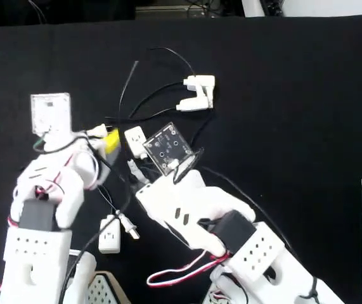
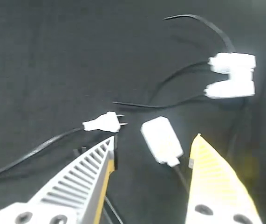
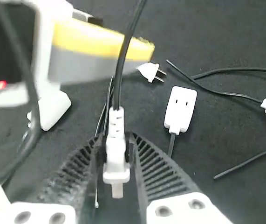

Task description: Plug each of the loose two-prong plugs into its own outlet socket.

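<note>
Near the middle of the black desk (image 1: 307, 88), your right hand (image 3: 116, 140) was clamped on a white two-prong plug (image 3: 115, 158). Its black cord (image 3: 123, 60) ran up and away between the dark fingers (image 3: 158, 163). Your left hand (image 2: 154, 138) hung low over the cloth with its white and yellow fingers spread apart, gripping nothing.

Beyond their tips lay a white outlet socket (image 2: 160, 139), flat with its slots facing up. A loose plug (image 2: 104, 122) lay just past the white finger (image 2: 88, 163), prongs toward that socket but not touching it. The two hands sat close together, with cords crossing around them.

Farther out, a joined white pair (image 1: 198, 93) had open cloth beyond it and to its right. Nearer the arm bases, a second socket (image 1: 109, 234) lay just beside a second loose plug (image 1: 129, 227).
</note>
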### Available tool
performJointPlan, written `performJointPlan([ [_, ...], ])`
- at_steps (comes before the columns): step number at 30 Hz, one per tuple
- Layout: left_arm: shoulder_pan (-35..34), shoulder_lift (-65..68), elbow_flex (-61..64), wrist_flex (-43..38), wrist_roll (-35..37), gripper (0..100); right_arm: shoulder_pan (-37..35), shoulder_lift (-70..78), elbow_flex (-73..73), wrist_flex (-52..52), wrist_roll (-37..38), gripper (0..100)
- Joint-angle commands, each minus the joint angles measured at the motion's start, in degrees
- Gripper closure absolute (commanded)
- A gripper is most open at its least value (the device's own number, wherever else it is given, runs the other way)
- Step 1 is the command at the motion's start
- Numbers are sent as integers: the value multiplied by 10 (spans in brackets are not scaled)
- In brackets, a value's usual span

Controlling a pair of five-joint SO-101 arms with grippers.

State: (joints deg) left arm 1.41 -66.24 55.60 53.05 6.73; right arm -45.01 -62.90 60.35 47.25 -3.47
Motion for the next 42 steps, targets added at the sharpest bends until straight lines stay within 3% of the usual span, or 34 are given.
performJointPlan([
  [1, 67, -66, -5, 39, 1, 739, -9, -13, -3, -12, 6, 987],
  [7, 130, -149, 26, 82, -32, 739, -8, -13, -3, -11, 6, 987],
  [10, 130, -185, 47, 79, -47, 739, -7, -13, -3, -10, 6, 987],
  [20, -15, -186, 51, 69, -47, 738, 84, -13, -5, -13, 29, 987],
  [27, -54, 16, 14, 58, -48, 675, 140, -12, -1, -36, 30, 987],
  [34, -51, 290, -123, 54, -22, 671, 171, -12, -1, -42, 45, 987],
  [42, 5, 559, -320, 54, 33, 674, 173, -12, 0, -42, 45, 987],
])
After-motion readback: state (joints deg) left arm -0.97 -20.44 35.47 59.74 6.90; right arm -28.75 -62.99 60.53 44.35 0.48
